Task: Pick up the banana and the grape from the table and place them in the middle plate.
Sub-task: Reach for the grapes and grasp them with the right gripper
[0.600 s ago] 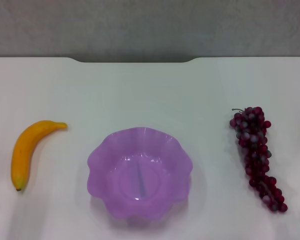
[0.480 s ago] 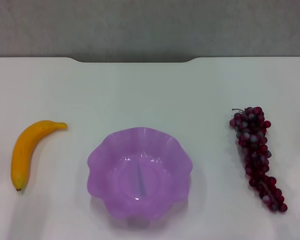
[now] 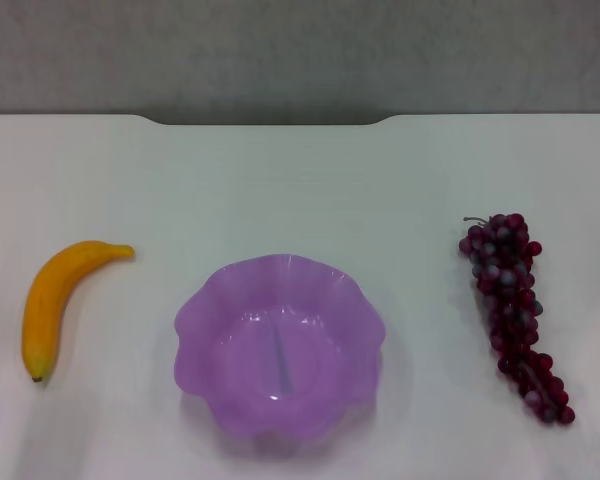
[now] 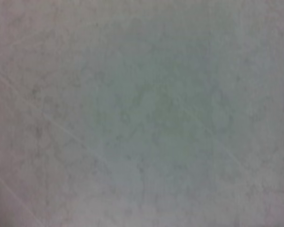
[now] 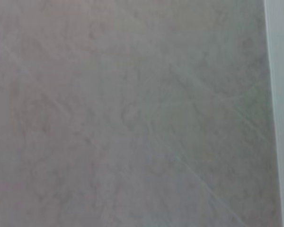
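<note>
So nothing has changed over the last half second or so, as far as I can tell from the head cam. The banana (image 3: 58, 300) sits on the left side of the table (image 3: 280, 180) exactly where it was, dark tip toward me, and the grape bunch (image 3: 512, 312) is on the right with its stem pointing away, same spot too. The purple scalloped plate (image 3: 278, 345) is between them, near my edge, and it's empty. Both fruits are well apart from it.

Neither arm shows up in the head view at all. Both wrist cams only give me a blank grey-white surface, with a paler strip along one edge of the right wrist view, and no fingers, so I honestly can't say whether either gripper is wide or narrow or holding anything.

My read: the task hasn't started, both picks are left to do. Since the scene is frozen, I'd guess the arms are parked out of frame. Left arm for the banana and right arm for the grapes looks like the natural split.
</note>
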